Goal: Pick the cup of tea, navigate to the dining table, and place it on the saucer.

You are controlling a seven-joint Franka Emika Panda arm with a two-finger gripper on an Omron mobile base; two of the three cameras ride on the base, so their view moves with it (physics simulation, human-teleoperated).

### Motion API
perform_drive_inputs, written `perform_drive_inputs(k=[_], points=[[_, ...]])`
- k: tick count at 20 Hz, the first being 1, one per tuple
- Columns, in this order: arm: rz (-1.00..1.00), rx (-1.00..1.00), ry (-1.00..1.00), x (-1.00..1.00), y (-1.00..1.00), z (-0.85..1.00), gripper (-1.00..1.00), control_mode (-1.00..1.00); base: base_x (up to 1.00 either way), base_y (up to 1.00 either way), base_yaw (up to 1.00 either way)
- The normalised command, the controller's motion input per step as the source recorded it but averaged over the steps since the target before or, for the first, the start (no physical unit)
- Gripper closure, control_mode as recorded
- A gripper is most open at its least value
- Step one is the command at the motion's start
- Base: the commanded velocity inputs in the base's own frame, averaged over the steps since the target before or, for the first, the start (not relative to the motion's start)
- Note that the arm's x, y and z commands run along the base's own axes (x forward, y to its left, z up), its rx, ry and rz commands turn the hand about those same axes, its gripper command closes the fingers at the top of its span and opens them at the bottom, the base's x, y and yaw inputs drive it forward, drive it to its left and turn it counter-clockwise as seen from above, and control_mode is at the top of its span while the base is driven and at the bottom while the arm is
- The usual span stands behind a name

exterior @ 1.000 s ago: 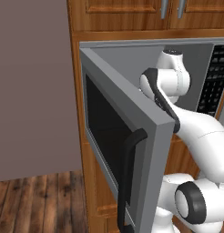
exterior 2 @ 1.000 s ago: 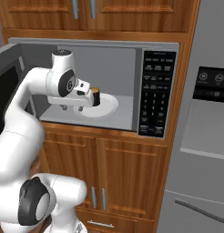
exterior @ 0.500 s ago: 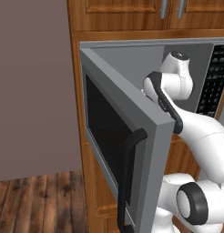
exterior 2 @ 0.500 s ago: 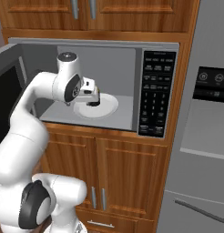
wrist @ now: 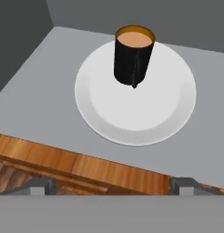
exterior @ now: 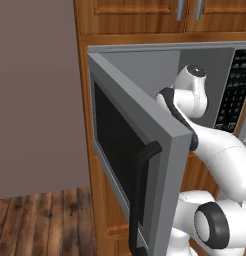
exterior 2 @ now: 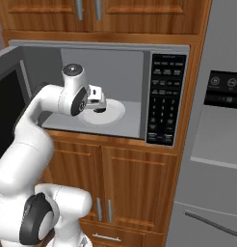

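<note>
Arm's upper joint sits slightly lower in the left base view than a second ago. In the right base view the gripper (exterior 2: pixel 102 102) is further into the microwave (exterior 2: pixel 135 77), over the near edge of the turntable plate (exterior 2: pixel 115 112). It now covers the cup of tea (wrist: pixel 133 54) there. Jaws probably wider than before, tips (wrist: pixel 41 186) barely visible.

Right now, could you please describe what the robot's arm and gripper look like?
The arm is glossy white with rounded, bulbous segments and dark grey to black rings at the joints. A round grey cap sits atop the wrist joint. The gripper has a small white body and two short grey finger tips. No cables are visible.
</note>
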Motion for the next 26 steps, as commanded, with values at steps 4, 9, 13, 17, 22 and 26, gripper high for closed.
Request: perform_drive_inputs(k=[4,9,13,17,22,26], points=[[0.00,0.00,0.03,0.48,0.00,-0.17,-1.00,-1.00,0.00,0.00,0.00],[0.00,0.00,0.11,0.69,0.00,-0.22,-1.00,-1.00,0.00,0.00,0.00],[0.00,0.00,0.10,0.66,0.01,-0.33,-1.00,-1.00,0.00,0.00,0.00],[0.00,0.00,0.05,0.72,0.00,-0.25,-1.00,-1.00,0.00,0.00,0.00],[0.00,0.00,0.03,0.53,0.00,-0.30,-1.00,-1.00,0.00,0.00,0.00],[0.00,0.00,0.00,0.48,0.00,-0.35,-1.00,-1.00,0.00,0.00,0.00]])
